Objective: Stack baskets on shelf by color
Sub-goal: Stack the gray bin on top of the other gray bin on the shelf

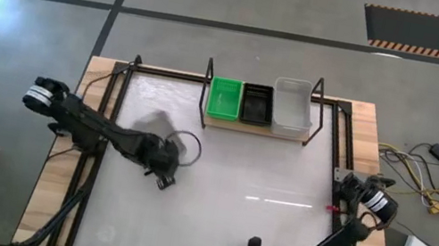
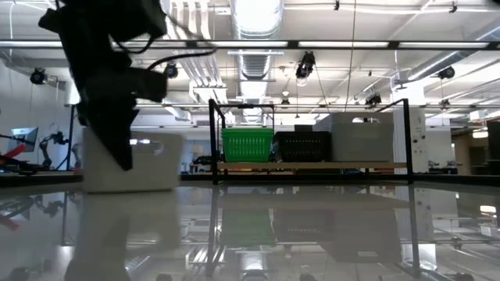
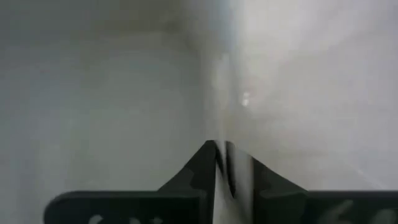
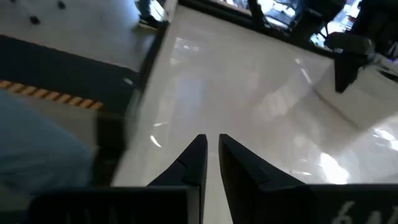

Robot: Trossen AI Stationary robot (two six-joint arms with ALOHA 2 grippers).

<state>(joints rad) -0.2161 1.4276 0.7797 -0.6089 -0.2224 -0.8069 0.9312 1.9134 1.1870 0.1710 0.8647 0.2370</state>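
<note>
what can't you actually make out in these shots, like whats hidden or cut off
- How many baskets are in each stack on the shelf: the high view shows only the top ones.
- Left gripper contact: in the left wrist view, pale plastic fills the frame.
- White basket in the low view: the arm covers part of it.

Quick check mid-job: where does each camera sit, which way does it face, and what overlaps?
High: overhead, straight down on the table; shows both arms, the shelf at the far edge.
Low: table height, level toward the shelf; the left arm hangs before a white basket.
Left wrist: against a pale surface; left gripper shut on that basket's wall.
Right wrist: across the table; right gripper below, left arm beyond.
Shared: high and low both show the green basket on the shelf.
</note>
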